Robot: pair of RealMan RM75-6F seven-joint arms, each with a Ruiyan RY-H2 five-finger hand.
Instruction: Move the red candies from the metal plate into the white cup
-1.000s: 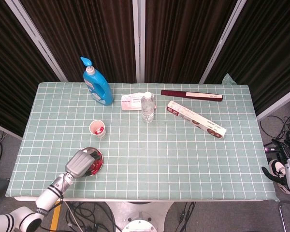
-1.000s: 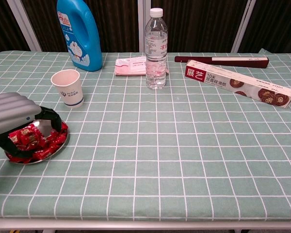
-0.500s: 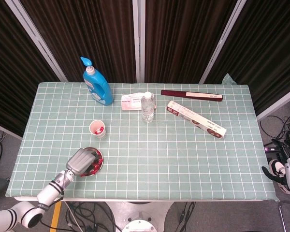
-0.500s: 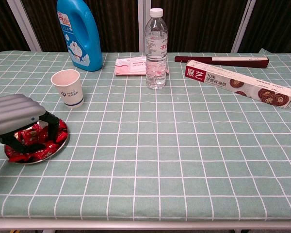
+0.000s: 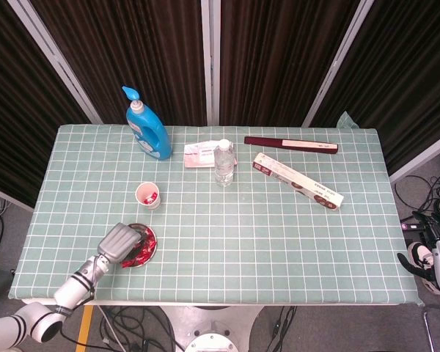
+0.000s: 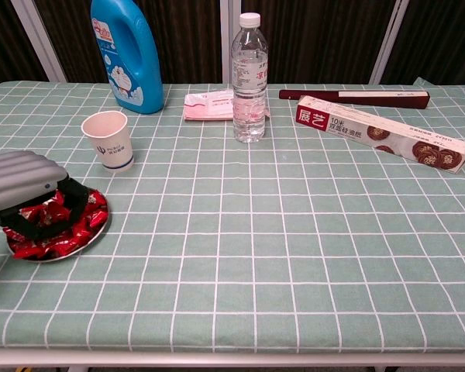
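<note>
Lower now than a second ago, the left hand (image 6: 19, 182) has sunk onto the plate (image 6: 101, 229) and moved a little away from the table's near edge, so its dark fingers (image 6: 76, 194) are down among the candies (image 6: 66, 229) rather than poised above them. They curl down and inward around part of the heap, and I judge this to be the closing of a pinch; whether a candy is actually caught between them I cannot tell, because the grey back of the hand covers the fingertips. The plate sits directly under the fingers, the candies piled in it and spilling toward the rim on the side away from the palm. The cup (image 6: 108, 139) stands upright just beyond the fingers, apart from the plate, close enough, I would guess, that one short carry reaches it.

From the chest the fingers wrapping the wrappers show plainly, but the cup's inside is hidden. From the head view you look down into the cup (image 5: 148, 195) and see red already lying in it. That view also catches the right hand (image 5: 427, 260) off the table's far right edge, hanging idle; how its fingers lie I cannot make out.
</note>
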